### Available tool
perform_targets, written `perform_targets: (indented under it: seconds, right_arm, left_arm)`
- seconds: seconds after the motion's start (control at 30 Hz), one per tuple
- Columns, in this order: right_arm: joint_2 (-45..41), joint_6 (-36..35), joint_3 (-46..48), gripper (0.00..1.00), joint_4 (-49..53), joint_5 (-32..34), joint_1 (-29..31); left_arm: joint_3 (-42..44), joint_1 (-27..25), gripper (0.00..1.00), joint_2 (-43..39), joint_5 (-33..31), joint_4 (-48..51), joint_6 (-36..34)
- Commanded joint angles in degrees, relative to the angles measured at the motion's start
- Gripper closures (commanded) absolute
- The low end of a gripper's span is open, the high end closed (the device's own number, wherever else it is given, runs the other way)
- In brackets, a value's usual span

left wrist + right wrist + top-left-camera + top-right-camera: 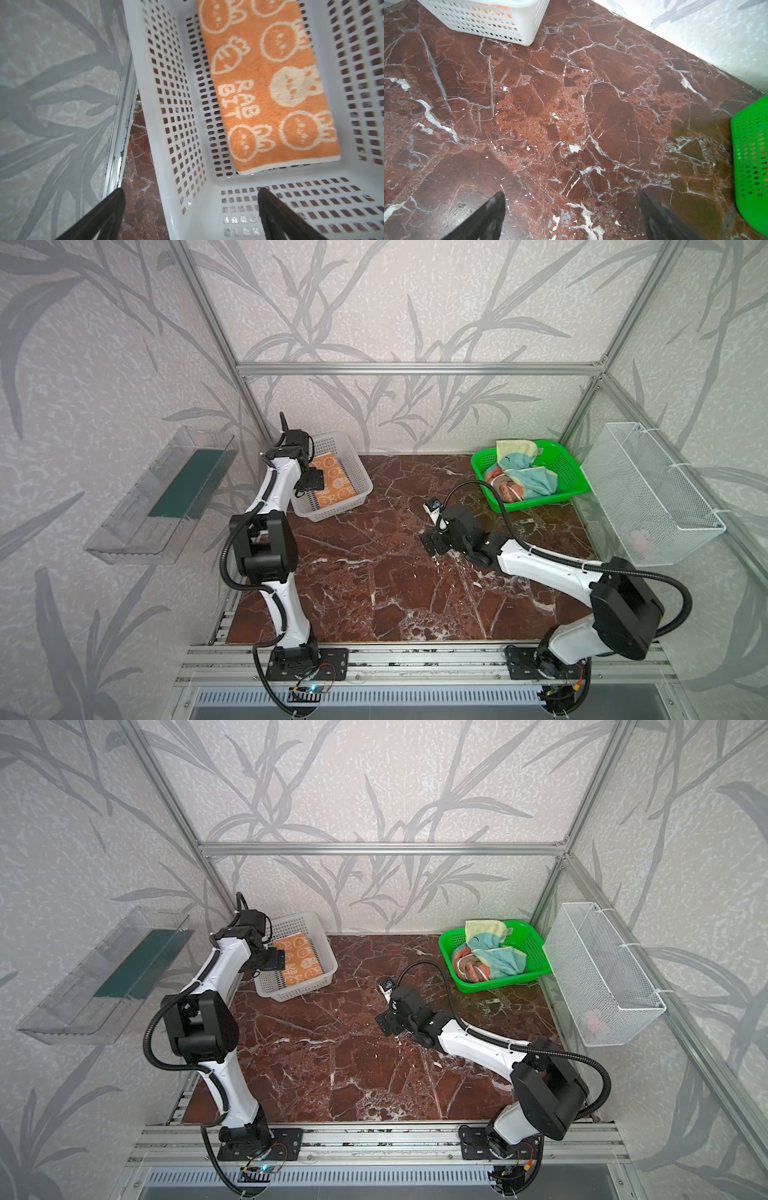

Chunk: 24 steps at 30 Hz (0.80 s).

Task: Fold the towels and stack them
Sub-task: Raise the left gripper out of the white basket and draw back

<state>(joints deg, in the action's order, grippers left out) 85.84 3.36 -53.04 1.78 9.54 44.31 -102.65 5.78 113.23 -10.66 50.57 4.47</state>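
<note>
**A:** Top views first. Towels?

**B:** In both top views the orange towel [334, 485] lies folded flat in the white basket [332, 512], left of centre. The yellow-teal towel [528, 477] and the pink towel [505, 489] are crumpled together in the green basket [571, 472], right of centre, with the pink one mostly underneath.

**A:** Claws?

**B:** The left gripper [311, 481] hangs over the left side of the white basket. The right gripper [434, 543] sits low over the bare marble table [374, 572], mid-frame. Can't read the jaw gaps from up here.

**A:** Left wrist?

**B:** The left gripper [191, 193] is spread wide with nothing between the fingers at the bottom of frame. One finger is over the basket, the other outside it. The orange towel [270, 87] fills the upper right: bunnies, a carrot, "RABBIT".

**A:** Right wrist?

**B:** The right gripper [573, 197] is also spread wide and empty, with only marble between the fingers. The white basket [508, 31] is at upper left, orange showing through its holes. The green basket [749, 158] is at the right edge.
</note>
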Motion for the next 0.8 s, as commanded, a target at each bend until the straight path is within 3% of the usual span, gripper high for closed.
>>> perform_targets:
  seconds: [0.0,0.23,0.37,0.5,0.77]
  right_arm:
    - [-1.9,0.6,1.2,0.01,0.4,-0.1,0.3]
    - [-1.5,0.9,1.2,0.01,0.2,-0.8,0.3]
    - [-1.8,1.1,1.4,0.01,-0.2,-1.0,0.3]
    - [-1.9,1.1,1.8,0.01,-0.6,-1.1,0.4]
    - [-2.3,1.1,2.7,0.01,-1.1,-1.5,0.3]
  left_arm:
    - [1.9,-0.2,0.01,0.0,-0.5,-1.3,3.5]
    - [7.1,-0.2,0.01,-1.4,10.5,-4.8,6.1]
    - [10.9,-0.3,0.01,-2.7,12.5,-7.1,7.9]
    - [14.6,-0.6,0.01,-4.6,20.7,-10.7,9.2]
    - [17.7,-1.0,0.01,-11.5,19.7,-13.1,10.2]
